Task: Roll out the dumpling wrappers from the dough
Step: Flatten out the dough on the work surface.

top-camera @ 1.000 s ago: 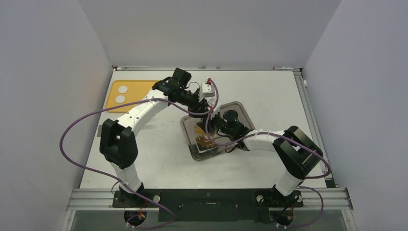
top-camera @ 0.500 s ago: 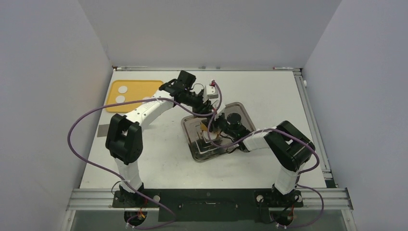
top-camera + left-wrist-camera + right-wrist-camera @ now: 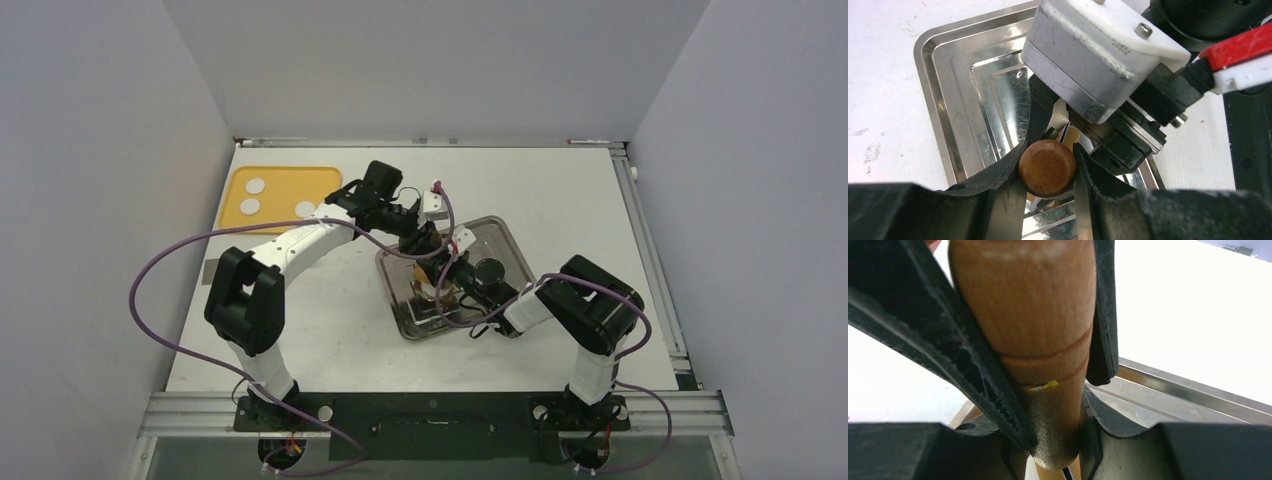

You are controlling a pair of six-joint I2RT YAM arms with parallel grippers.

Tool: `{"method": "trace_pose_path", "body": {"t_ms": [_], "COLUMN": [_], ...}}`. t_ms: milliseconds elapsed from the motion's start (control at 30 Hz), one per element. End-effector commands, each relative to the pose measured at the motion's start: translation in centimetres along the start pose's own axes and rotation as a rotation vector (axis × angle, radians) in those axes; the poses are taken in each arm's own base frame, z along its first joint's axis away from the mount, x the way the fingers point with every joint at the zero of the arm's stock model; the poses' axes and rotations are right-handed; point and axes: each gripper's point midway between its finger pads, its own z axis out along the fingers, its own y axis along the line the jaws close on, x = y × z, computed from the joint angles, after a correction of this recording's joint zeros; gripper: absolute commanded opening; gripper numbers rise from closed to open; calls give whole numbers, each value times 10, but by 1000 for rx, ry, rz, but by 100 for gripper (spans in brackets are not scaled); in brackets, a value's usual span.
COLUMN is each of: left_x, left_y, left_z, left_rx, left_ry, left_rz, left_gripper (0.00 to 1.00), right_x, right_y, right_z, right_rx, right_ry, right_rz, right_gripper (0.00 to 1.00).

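The left fingers [image 3: 998,177] are partly closed, pinching the rounded end knob of a wooden rolling pin [image 3: 1047,168] from both sides. The right fingers [image 3: 948,350] are also closed part way, clamped around the pin's shaft near where it narrows toward the handle. Both arms thus grip the same rolling pin, which sits over a metal tray [image 3: 923,55] near the middle of the tabletop [image 3: 560,190].

In the left wrist view, the grey and white block [image 3: 1088,55] at the right arm's wrist sits just beyond the knob and hides most of the pin and part of the tray floor. I cannot tell what the yellowish thing under the pin is.

The dough [image 3: 254,185] is well apart from the tray. It is three small white round pieces lying on a yellow board [image 3: 285,180] at the far left corner of the tabletop, two on the left and one toward the right edge.

The pin is smooth reddish-brown wood with two turned grooves and a small yellow speck by the lower one. The fingers are black with ridged inner faces. The tray is shiny, rectangular with rounded corners and a stepped rim. Purple cables loop along both arms.
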Motion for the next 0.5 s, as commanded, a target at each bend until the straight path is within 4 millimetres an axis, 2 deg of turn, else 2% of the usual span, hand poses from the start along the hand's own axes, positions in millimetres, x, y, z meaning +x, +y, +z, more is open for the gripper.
{"method": "trace_pose_path", "body": {"t_ms": [0, 233, 467], "left_x": [101, 105, 114], "left_y": [-49, -51, -67], "left_z": [5, 2, -3], "left_rx": [106, 102, 127], "left_ry": [267, 254, 255], "left_rz": [-291, -313, -349], "left_gripper": [0, 0, 0], "right_x": [134, 141, 148], "right_y": [24, 25, 31], "right_z": [-62, -71, -81], "right_rx": [-5, 1, 5], "right_ry": [453, 468, 484], "right_rz": [201, 229, 254], "right_gripper": [8, 8, 8]}}
